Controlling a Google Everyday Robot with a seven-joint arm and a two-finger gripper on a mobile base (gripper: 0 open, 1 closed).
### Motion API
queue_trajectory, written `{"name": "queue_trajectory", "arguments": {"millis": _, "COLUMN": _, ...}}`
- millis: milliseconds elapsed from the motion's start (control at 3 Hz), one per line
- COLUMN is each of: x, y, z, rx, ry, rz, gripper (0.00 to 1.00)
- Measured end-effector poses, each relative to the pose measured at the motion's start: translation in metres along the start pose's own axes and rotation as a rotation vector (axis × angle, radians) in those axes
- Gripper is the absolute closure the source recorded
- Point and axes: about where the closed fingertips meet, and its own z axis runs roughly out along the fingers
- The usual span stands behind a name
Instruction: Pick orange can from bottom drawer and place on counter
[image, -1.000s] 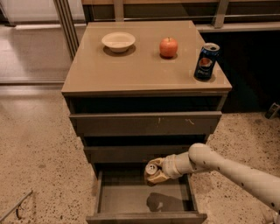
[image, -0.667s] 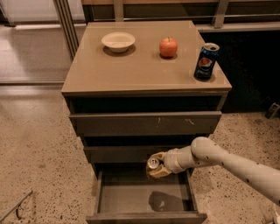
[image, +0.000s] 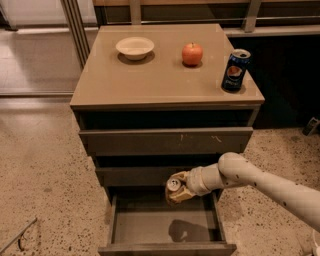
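Observation:
My gripper is shut on the orange can, whose silver top with pull tab faces up. It holds the can in the air above the open bottom drawer, just in front of the middle drawer's face. The can's shadow falls on the drawer floor. The white arm reaches in from the lower right. The tan counter lies well above the can.
On the counter stand a white bowl, a red apple and a dark blue Pepsi can near the right edge. The top drawer sticks out slightly. Speckled floor surrounds the cabinet.
The gripper has lifted the orange can a little higher out of the bottom drawer. The arm has risen with it.

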Motion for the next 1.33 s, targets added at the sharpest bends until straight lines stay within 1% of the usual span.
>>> {"name": "queue_trajectory", "arguments": {"millis": 333, "x": -0.049, "y": 0.007, "z": -0.029, "rx": -0.002, "ry": -0.003, "rz": -0.014, "gripper": 1.00}}
{"name": "queue_trajectory", "arguments": {"millis": 667, "x": -0.118, "y": 0.013, "z": -0.070, "rx": 0.009, "ry": 0.030, "rz": -0.031, "gripper": 1.00}}
{"name": "queue_trajectory", "arguments": {"millis": 1000, "x": -0.225, "y": 0.017, "z": -0.133, "rx": 0.049, "ry": 0.095, "rz": -0.069, "gripper": 1.00}}
{"name": "queue_trajectory", "arguments": {"millis": 1333, "x": -0.240, "y": 0.018, "z": -0.146, "rx": 0.073, "ry": 0.117, "rz": -0.099, "gripper": 1.00}}
